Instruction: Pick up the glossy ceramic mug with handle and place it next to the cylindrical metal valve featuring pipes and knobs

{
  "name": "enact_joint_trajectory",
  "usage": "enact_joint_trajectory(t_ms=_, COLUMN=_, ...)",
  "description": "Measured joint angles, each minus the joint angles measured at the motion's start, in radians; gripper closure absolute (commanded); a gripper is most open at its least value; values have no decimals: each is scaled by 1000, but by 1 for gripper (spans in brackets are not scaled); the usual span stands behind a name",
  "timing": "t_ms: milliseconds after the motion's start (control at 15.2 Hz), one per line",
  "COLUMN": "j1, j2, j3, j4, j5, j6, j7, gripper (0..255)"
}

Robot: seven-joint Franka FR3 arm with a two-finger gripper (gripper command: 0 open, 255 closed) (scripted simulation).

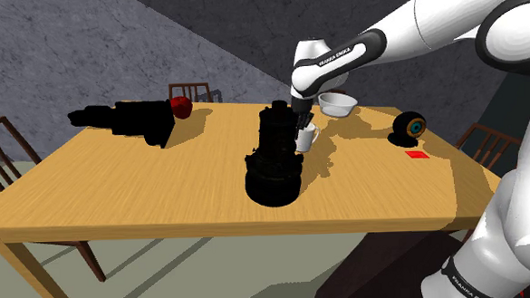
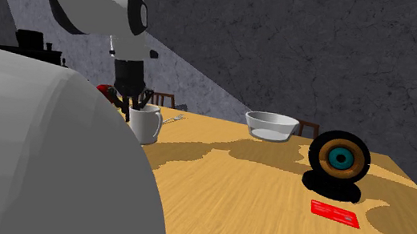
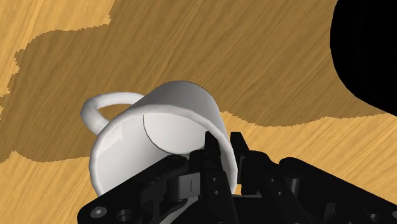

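Note:
A white mug (image 1: pixel 307 138) with a loop handle sits close beside the black valve (image 1: pixel 272 157), on the side toward the shoulder view's right. My gripper (image 1: pixel 300 121) comes down on it from above. In the wrist view the fingers (image 3: pixel 216 147) clasp the wall of the mug (image 3: pixel 156 143) at the rim, one inside and one outside, with the handle on the far side from them. The valve (image 3: pixel 369 51) shows as a black mass nearby. In the second exterior view the gripper (image 2: pixel 131 105) grips the mug (image 2: pixel 145 123) low over the table; I cannot tell whether it touches the wood.
A white bowl (image 1: pixel 337 103) stands behind the mug. A black round object with a teal centre (image 1: pixel 407 125) and a red card (image 1: pixel 417 154) lie toward the shoulder view's right. A long black object (image 1: pixel 126 117) with a red apple beside it lies at the far left. Chairs (image 1: pixel 5 148) surround the wooden table (image 1: pixel 147 197).

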Motion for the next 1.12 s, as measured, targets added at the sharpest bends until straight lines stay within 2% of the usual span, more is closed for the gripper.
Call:
enact_joint_trajectory(t_ms=528, j1=-2, j2=18, j3=2, j4=-8, j5=5, j6=26, j7=-2, gripper=255)
enact_joint_trajectory(t_ms=594, j1=-2, j2=18, j3=2, j4=-8, j5=6, j6=26, j7=-2, gripper=0)
enact_joint_trajectory(t_ms=990, j1=-2, j2=18, j3=2, j4=-8, j5=5, j6=26, j7=-2, gripper=0)
enact_joint_trajectory(t_ms=1122, j1=2, j2=-7, j3=0, j4=3, j5=-2, j6=-9, j7=2, gripper=0)
